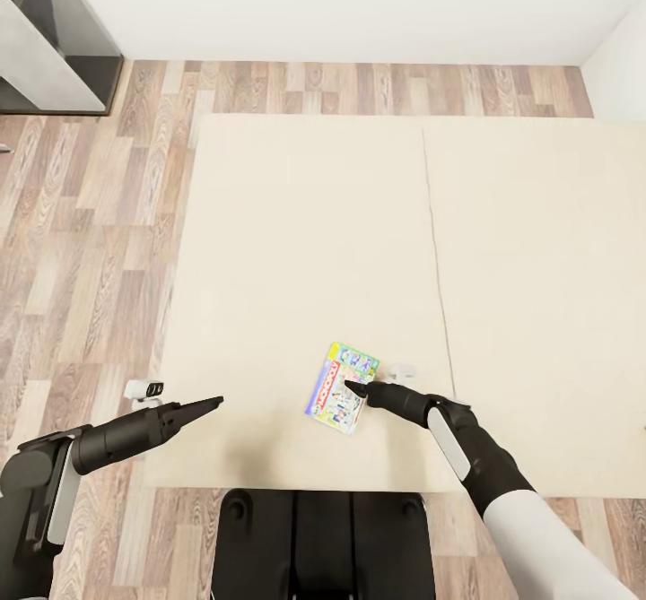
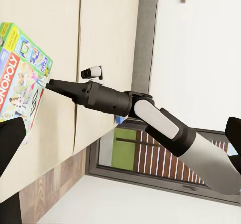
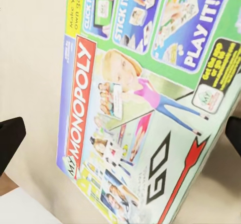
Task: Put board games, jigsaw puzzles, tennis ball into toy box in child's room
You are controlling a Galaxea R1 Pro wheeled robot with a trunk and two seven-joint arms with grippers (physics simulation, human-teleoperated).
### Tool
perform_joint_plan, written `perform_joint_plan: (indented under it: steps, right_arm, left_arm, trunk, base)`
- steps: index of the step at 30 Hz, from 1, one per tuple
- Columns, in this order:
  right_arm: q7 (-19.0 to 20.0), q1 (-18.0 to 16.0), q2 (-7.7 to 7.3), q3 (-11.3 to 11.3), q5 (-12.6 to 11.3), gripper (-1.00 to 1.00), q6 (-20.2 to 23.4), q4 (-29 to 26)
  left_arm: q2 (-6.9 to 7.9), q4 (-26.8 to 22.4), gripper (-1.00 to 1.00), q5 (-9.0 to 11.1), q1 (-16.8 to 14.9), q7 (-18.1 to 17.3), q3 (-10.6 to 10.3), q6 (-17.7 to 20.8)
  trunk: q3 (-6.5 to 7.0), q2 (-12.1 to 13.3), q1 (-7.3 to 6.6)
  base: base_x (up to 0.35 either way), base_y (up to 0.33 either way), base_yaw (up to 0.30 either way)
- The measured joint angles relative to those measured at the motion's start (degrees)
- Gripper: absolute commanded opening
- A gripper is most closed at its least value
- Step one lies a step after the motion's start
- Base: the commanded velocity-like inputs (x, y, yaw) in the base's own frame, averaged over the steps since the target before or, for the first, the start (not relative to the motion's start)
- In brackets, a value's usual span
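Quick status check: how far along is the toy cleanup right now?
Nothing visibly done yet. In hand: the right gripper has its tip at the near edge of the Monopoly board game, which lies flat on the bed, not yet lifted. The left gripper is idle. Carrying that game to the toy box remains.

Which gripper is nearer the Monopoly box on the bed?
Right. The right gripper has its tips at the edge of the Monopoly box on the bed; the left gripper hangs well off to the box's side, near the mattress edge.
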Motion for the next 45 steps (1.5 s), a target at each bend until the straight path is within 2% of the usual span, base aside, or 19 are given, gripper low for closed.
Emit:
perform_joint_plan:
  steps: [16,45]
  right_arm:
    - [0.0,0.0,0.01,0.0,0.0,1.0,0.0,0.0]
    - [0.0,0.0,0.01,0.0,0.0,1.0,0.0,0.0]
  left_arm:
    - [0.0,0.0,1.0,0.0,0.0,0.1,0.0,0.0]
    - [0.0,0.0,1.0,0.0,0.0,0.1,0.0,0.0]
  trunk:
    - [0.0,0.0,0.0]
    - [0.0,0.0,0.0]
  base:
    - [0.0,0.007,0.0]
    - [0.0,0.078,0.0]
